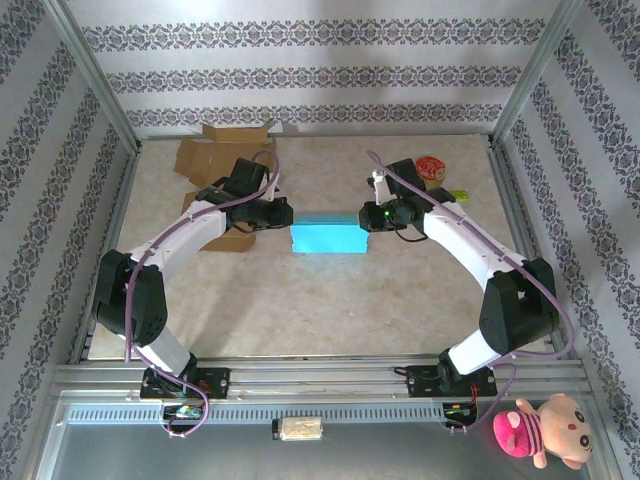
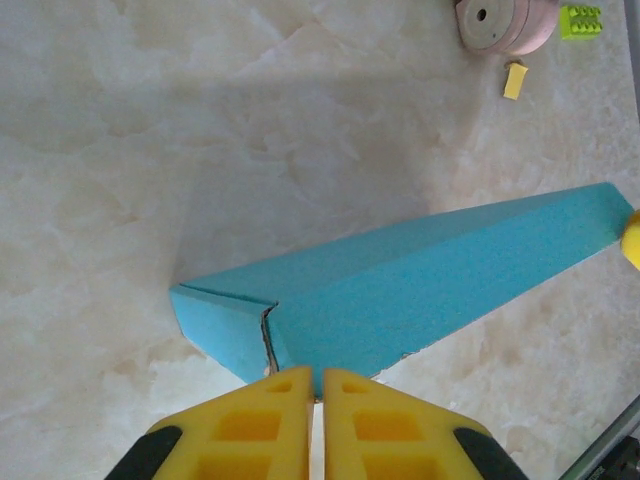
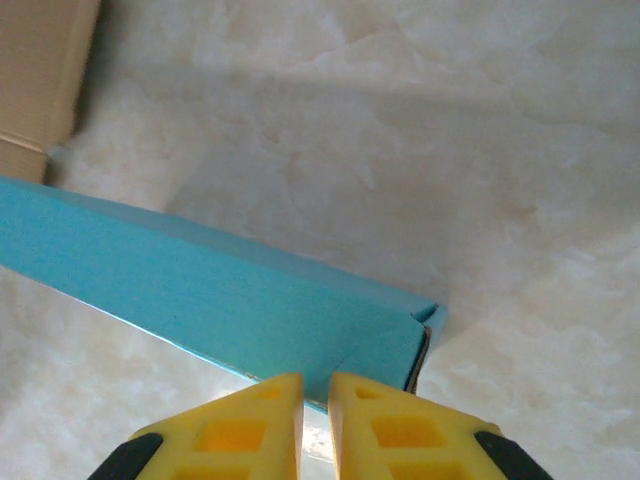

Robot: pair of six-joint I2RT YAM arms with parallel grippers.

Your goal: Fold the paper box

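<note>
**Operator:** Where's the box?

**Spotter:** Your paper box [image 1: 327, 238] lies mid-surface [image 1: 330, 320], a long blue shape set crosswise between your two arms.

**Operator:** And the tools?

**Spotter:** Your left tool [image 2: 316, 378] is clenched to a thin slit on the box's near edge at its left end. It sits just beside a split corner where an end flap [image 2: 222, 318] stands a little away. Your right tool [image 3: 317, 385] is clenched the same way on the near edge at the right end, close to the tucked corner [image 3: 425, 335].

**Operator:** How will it handle?

**Spotter:** I'd judge it light and thin. It looks like card that creases readily, springs back along unpressed folds and tears at corners, and the left corner already looks ragged. The face looks smooth, so expect it to slide over the marbled surface if you push from one side alone. Take it by the edges and flaps near the ends, as you have it. I'd expect the broad middle to buckle.

**Operator:** Anything inside?

**Spotter:** You can't see into it. The walls lie close together and nothing shows at either end. The brown cardboard boxes [image 1: 225, 150] at the far left have flaps up, but I can't tell what they hold. Far right, a round pink roll [image 2: 505, 22], a green brick [image 2: 582, 20] and a small yellow piece [image 2: 515, 80] lie loose, well apart from the box.
</note>
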